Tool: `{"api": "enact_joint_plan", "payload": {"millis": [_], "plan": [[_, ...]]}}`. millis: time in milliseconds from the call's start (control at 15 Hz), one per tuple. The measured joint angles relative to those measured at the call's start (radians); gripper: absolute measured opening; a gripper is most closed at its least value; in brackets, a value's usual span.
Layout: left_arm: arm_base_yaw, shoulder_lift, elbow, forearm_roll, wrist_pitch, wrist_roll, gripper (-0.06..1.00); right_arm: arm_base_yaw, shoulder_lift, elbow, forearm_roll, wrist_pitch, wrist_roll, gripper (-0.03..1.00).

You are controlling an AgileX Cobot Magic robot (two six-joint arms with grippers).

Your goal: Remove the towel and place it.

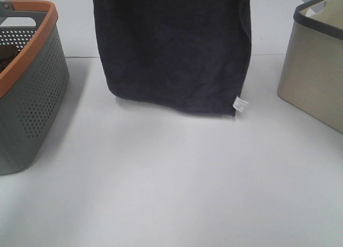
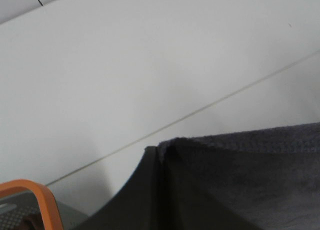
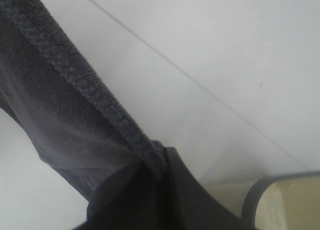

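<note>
**Hanging between two arms, the towel waits over the open worktop**

The towel [image 1: 171,49] is up in the air, spread like a curtain at the far middle of the scene. Its upper edge runs left to right and passes out of the high view. Its lower hem hangs close over the worktop [image 1: 171,182], with a soft shadow just under it; I cannot tell whether the hem brushes the surface. A small white tag [image 1: 240,104] dangles at the lower right corner.

Each upper corner is pinched. The left fingers [image 2: 142,190] are closed tight on the hemmed left corner, and the right fingers [image 3: 180,190] are clamped on the right one, the thick hem bunching where it enters the grip. So the cloth hangs straight down from both grips, its width stretched between the arms, and neither arm is nearer to it than the other.

A grey perforated basket with an orange rim [image 1: 32,97] stands at the left and a beige basket with a dark rim [image 1: 313,70] at the right, each apart from the towel.

The towel looks already removed and the placing is what remains. Bare worktop lies on the near side, so I judge both arms must travel together to keep the top edge level.
</note>
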Motion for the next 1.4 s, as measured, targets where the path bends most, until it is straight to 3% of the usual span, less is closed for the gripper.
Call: {"api": "enact_joint_plan", "payload": {"millis": [133,400,533,667,733,933,1133,1267,1400], "plan": [[0.035,0.033,0.0,0.006,-0.117,-0.011,0.0,0.0,0.098,-0.112,-0.026,-0.119,-0.053,0.0],[0.056,0.116,0.0,0.081,-0.344,-0.036,0.0,-0.014,0.199,-0.183,-0.089,-0.307,-0.097,0.0],[0.06,0.16,0.0,0.11,-0.402,-0.04,0.0,-0.046,0.234,-0.184,-0.096,-0.407,-0.112,0.0],[0.06,0.214,0.0,0.115,-0.41,-0.04,0.0,-0.088,0.281,-0.184,-0.09,-0.439,-0.13,0.0],[0.058,0.234,0.0,0.107,-0.376,-0.039,0.0,-0.101,0.301,-0.184,-0.063,-0.42,-0.13,0.0],[0.034,0.261,0.0,0.014,-0.17,0.041,0.0,-0.107,0.347,-0.184,0.053,-0.207,-0.13,0.0],[0.019,0.263,0.0,-0.157,0.106,0.184,0.0,-0.105,0.358,-0.184,0.187,0.152,-0.131,0.0],[0.019,0.279,0.0,-0.21,0.253,0.24,0.0,-0.105,0.358,-0.167,0.203,0.213,-0.131,0.0],[0.019,0.283,0.057,-0.243,0.279,0.273,0.0,-0.105,0.36,-0.097,0.204,0.219,-0.131,0.0]]}}
